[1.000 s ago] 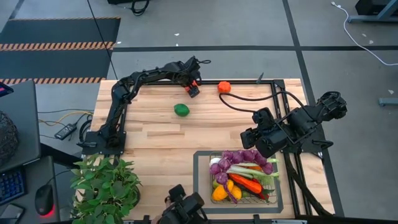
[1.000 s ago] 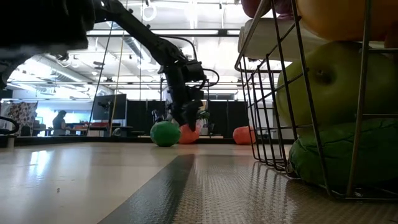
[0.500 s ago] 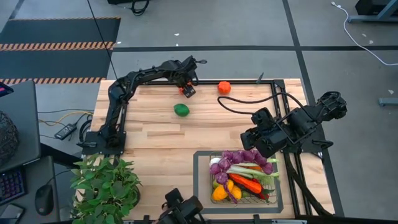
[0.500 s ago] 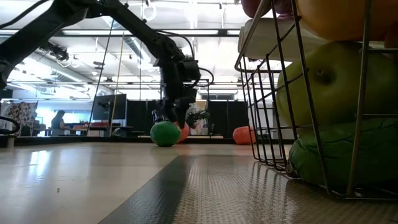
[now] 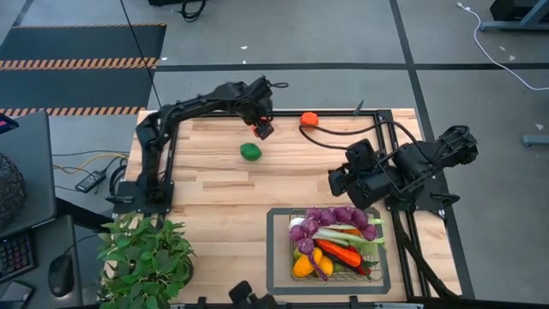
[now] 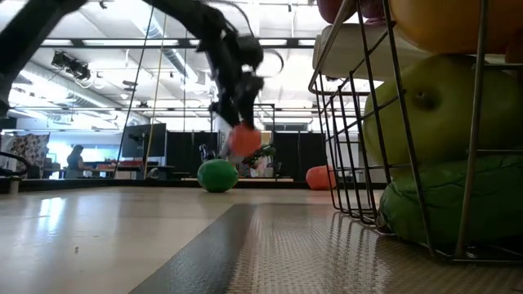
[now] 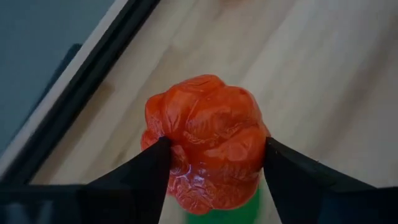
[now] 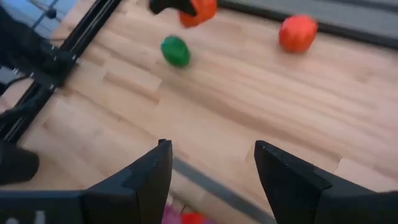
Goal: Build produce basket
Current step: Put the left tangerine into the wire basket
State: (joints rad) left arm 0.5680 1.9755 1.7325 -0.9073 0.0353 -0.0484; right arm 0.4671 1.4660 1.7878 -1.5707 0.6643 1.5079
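Note:
My left gripper (image 5: 263, 130) is over the far middle of the table, shut on a red ribbed tomato (image 7: 205, 140) that also shows in the low view (image 6: 243, 140). A green lime (image 5: 250, 152) lies on the wood just near of it. An orange tomato (image 5: 309, 119) rests at the far edge. The wire basket (image 5: 329, 275) stands at the near right, filled with red onions, leek, peppers and other produce (image 5: 333, 239). My right gripper (image 8: 211, 168) hovers open above the table, just beyond the basket's far side, with nothing between its fingers. My left gripper pinches the red tomato between its two fingers, one on each side of its ribbed body (image 7: 168, 152). The fingers come from above, pointing down. The tomato is lifted clear of the table, above the lime.
A potted leafy plant (image 5: 146, 253) stands at the near left corner. A black rail frame (image 5: 382, 120) runs around the tabletop, with a cable looping near the orange tomato. Bare wood (image 5: 223, 223) lies between the lime and the basket.
My left gripper has risen from the table near the far edge with the red tomato in its fingers, so the tomato now hangs clear above the lime. My right arm has shifted a little toward the table's left.

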